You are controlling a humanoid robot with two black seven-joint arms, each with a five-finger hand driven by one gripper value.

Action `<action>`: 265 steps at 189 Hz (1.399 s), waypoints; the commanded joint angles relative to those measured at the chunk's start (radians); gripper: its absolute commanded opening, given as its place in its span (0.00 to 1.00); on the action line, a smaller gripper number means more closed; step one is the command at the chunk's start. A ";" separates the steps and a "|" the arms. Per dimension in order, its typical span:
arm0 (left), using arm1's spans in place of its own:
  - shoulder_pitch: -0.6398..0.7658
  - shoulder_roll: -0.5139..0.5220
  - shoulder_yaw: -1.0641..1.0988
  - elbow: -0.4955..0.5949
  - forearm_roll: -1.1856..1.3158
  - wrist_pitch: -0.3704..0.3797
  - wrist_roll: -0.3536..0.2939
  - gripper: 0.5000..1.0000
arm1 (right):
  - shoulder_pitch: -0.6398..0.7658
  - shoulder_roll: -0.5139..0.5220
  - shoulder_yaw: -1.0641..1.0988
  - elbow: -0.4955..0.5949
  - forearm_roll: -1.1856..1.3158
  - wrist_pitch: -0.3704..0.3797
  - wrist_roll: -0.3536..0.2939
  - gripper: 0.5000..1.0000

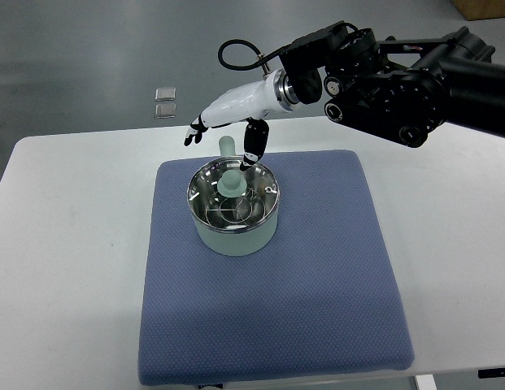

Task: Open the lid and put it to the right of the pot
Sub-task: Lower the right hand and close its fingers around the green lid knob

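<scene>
A pale green pot stands on the far-left part of a blue mat. Its glass lid lies on top, with a pale green knob in the middle. The pot's handle sticks out toward the far side. My right hand, white with black fingertips, hovers over the pot's far rim, fingers spread and holding nothing. Its thumb hangs just above the rim near the knob, and the other fingers point left. The left arm does not show.
The mat lies on a white table, whose far edge runs just behind the pot. The black right arm reaches in from the upper right. Two small shiny squares lie on the grey floor beyond.
</scene>
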 commanded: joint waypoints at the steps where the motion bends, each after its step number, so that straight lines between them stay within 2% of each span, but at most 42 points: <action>1: 0.000 0.000 0.000 0.000 0.000 0.000 -0.001 1.00 | -0.025 -0.013 0.003 0.026 0.003 -0.023 0.001 0.74; 63: 0.000 0.000 0.000 0.000 0.000 0.000 0.000 1.00 | -0.083 -0.003 0.001 0.031 -0.019 -0.054 -0.002 0.73; 82: 0.000 0.000 0.000 0.000 0.000 0.000 0.000 1.00 | -0.089 0.000 0.001 0.029 -0.022 -0.056 -0.004 0.67; 128: 0.000 0.000 0.000 0.000 0.000 0.000 0.000 1.00 | -0.109 0.002 0.000 0.018 -0.022 -0.077 -0.009 0.65; 139: 0.000 0.000 0.000 0.000 0.000 0.000 0.000 1.00 | -0.110 0.002 0.000 0.018 -0.022 -0.077 -0.009 0.59; 149: 0.000 0.000 0.000 0.000 0.000 0.000 0.000 1.00 | -0.110 0.000 0.000 0.018 -0.022 -0.079 -0.009 0.58; 170: 0.000 0.000 0.000 0.000 0.000 0.000 0.000 1.00 | -0.109 0.002 -0.002 0.018 -0.022 -0.077 -0.009 0.45; 186: 0.000 0.000 0.000 0.000 0.000 0.000 0.000 1.00 | -0.109 0.002 -0.002 0.017 -0.022 -0.077 -0.010 0.43; 187: 0.000 0.000 0.000 0.000 0.000 0.000 0.000 1.00 | -0.107 0.002 -0.002 0.017 -0.022 -0.077 -0.010 0.39; 189: 0.000 0.000 0.000 0.000 0.000 0.000 0.000 1.00 | -0.107 0.002 -0.002 0.017 -0.022 -0.077 -0.010 0.39; 209: 0.000 0.000 0.000 0.000 0.000 0.000 0.000 1.00 | -0.106 0.002 -0.002 0.017 -0.022 -0.076 -0.010 0.37; 222: 0.000 0.000 0.000 0.000 0.000 0.000 0.000 1.00 | -0.106 0.002 -0.003 0.017 -0.022 -0.076 -0.010 0.31; 260: 0.000 0.000 0.000 0.000 0.000 0.000 0.000 1.00 | -0.104 0.002 -0.003 0.017 -0.022 -0.074 -0.010 0.25; 265: 0.000 0.000 0.000 0.000 0.000 0.000 0.000 1.00 | -0.104 0.002 -0.003 0.017 -0.023 -0.071 -0.010 0.19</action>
